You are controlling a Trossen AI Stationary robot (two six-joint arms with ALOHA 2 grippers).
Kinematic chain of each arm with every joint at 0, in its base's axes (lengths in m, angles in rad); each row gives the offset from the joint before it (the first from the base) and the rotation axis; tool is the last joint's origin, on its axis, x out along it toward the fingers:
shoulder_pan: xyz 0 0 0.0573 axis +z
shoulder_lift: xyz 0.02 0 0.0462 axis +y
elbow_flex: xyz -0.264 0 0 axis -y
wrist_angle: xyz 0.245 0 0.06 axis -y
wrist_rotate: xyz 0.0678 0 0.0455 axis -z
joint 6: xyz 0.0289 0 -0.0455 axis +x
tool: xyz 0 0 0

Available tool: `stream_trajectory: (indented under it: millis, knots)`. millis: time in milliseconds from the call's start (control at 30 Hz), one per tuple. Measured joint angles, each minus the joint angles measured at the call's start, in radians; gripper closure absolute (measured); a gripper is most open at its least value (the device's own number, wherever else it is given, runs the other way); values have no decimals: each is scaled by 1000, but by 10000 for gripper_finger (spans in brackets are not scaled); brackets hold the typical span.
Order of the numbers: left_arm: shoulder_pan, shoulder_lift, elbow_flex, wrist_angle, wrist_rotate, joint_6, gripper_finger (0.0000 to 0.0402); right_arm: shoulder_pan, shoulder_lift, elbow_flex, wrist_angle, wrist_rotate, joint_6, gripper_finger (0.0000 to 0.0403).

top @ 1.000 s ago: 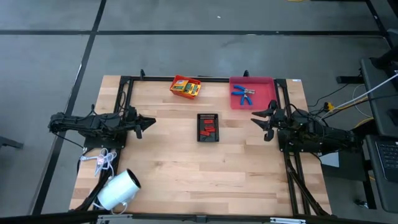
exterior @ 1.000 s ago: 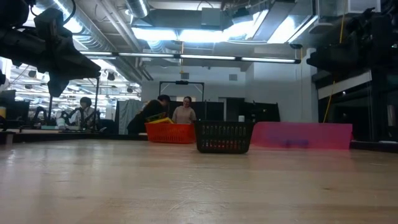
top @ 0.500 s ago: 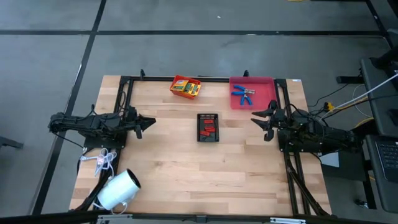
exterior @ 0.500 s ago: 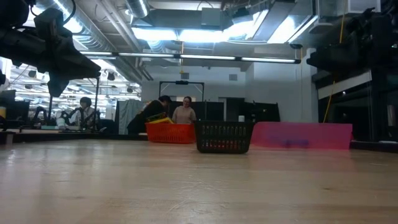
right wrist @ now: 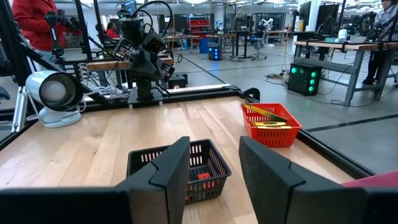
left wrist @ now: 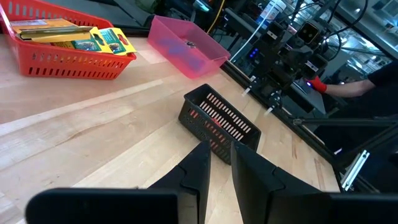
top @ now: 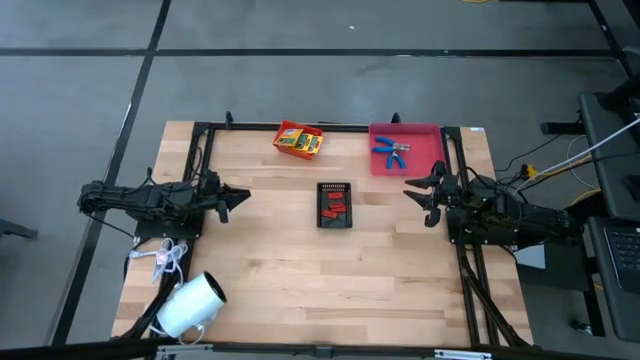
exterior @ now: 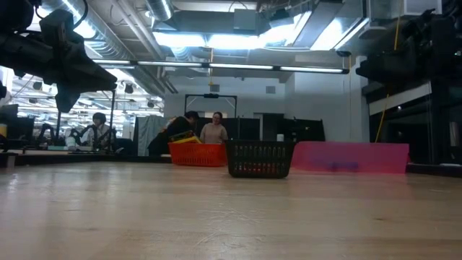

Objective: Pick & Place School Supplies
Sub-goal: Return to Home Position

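Supplies sitting sorted: boxes [top: 298, 140] in red basket [top: 281, 134], red pieces [top: 335, 207] in black basket [top: 336, 187], pliers [top: 391, 152] in pink tray [top: 408, 129]. Left gripper [top: 236, 196] jaws nearly touching, right gripper [top: 419, 197] jaws spread; both holding nothing, waiting mid-frame.

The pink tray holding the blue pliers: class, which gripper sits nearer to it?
The right. The right gripper hovers just beside the pink tray's near corner; the left gripper waits across the table, beyond the black basket.

Open right gripper [right wrist: 214, 165] faces black basket [right wrist: 152, 163], red basket [right wrist: 271, 132] beyond
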Motion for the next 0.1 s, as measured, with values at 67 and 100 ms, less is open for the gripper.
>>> stream_trajectory:
  millis: [67, 100]
  knots:
    - [0, 0, 0, 0, 0, 0, 343, 0, 0, 0, 0, 0, 0, 259]
    - [0, 0, 0, 0, 0, 0, 343, 0, 0, 0, 0, 0, 0, 259]
